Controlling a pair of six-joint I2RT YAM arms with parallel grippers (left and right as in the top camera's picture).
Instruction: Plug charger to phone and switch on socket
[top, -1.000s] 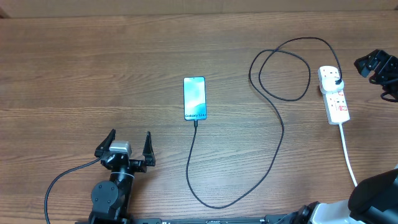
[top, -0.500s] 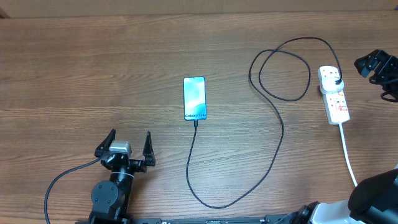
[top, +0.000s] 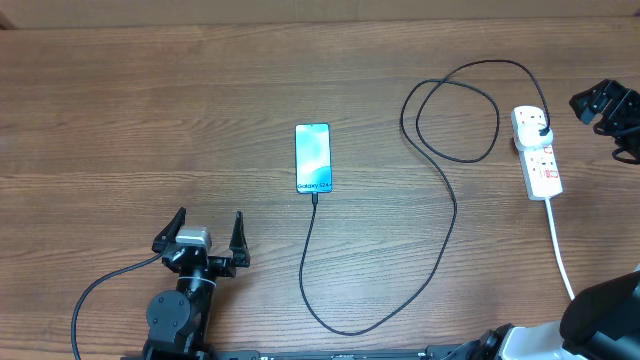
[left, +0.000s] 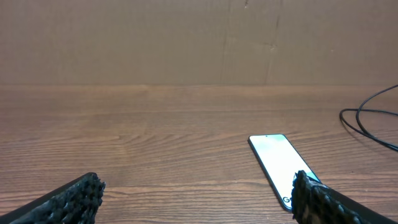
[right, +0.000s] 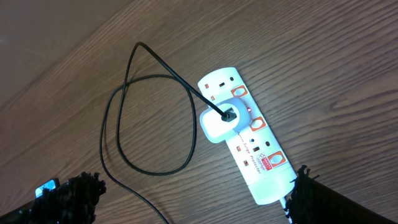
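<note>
Wood-grain table (top: 150, 100), plain brown cardboard wall (left: 124, 37) behind it

A brown wood-grain desk (top: 150, 100) is seen from above. Near its middle a slim, dark-edged rectangular smartphone (top: 313, 158) is laid flat, screen up and lit light blue. Its near short edge is met by the tip of a long thin black cable (top: 456, 205). From there the cable is led toward the front edge, curved round to the right, carried away across the desk and thrown into one loose loop beside a white elongated plastic power strip (top: 540, 160) at the right. The cable's other end is seated in a pale square plug (right: 216, 123) on the strip's far part. A thicker white cord (top: 562, 250) is trailed from the strip's near end toward the front edge.
</note>
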